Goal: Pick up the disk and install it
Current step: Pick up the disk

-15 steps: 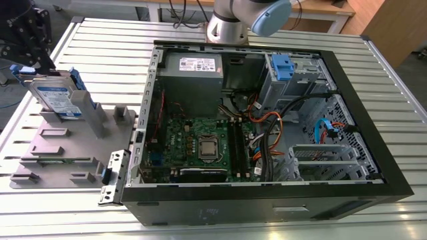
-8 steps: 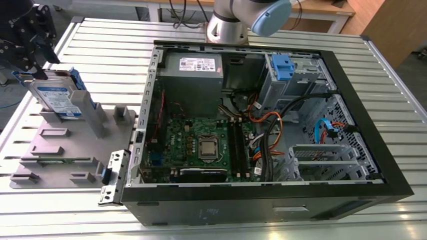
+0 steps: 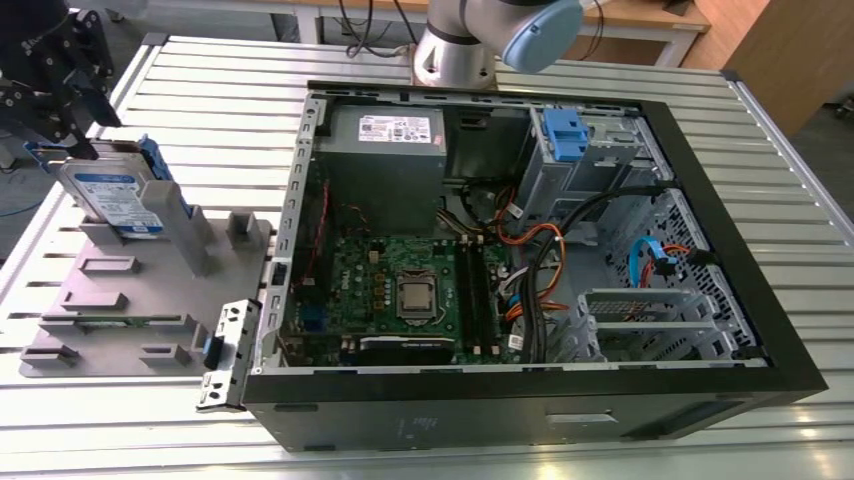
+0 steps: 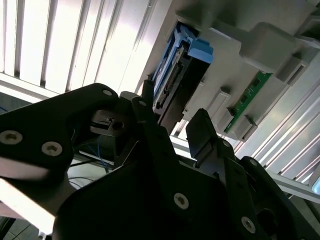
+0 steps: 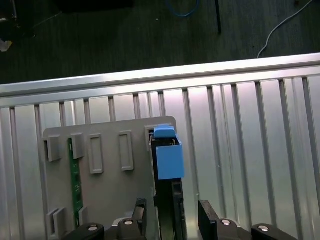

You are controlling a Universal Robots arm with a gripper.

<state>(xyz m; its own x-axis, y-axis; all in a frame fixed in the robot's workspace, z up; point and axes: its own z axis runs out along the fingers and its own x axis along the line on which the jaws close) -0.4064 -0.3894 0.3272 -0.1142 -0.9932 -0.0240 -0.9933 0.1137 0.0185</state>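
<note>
The disk (image 3: 118,195) stands on edge in a slot of the grey fixture (image 3: 134,290) at the exterior view's left, its white-and-blue label facing out and a blue rail along its side. My black gripper (image 3: 64,148) hangs at the disk's upper end. In both wrist views the fingers (image 5: 141,215) straddle the disk's edge (image 5: 167,160) with a gap on one side, so the gripper (image 5: 174,212) is open. The second wrist view shows the disk's connector end (image 4: 175,80) between the fingertips of the gripper (image 4: 175,120).
An open computer case (image 3: 747,250) lies on the slatted metal table (image 3: 214,110), with a motherboard (image 3: 400,285), a grey power-supply box (image 3: 387,140) and a drive bay with a blue latch (image 3: 567,135). A green circuit strip (image 5: 75,175) sits in the fixture.
</note>
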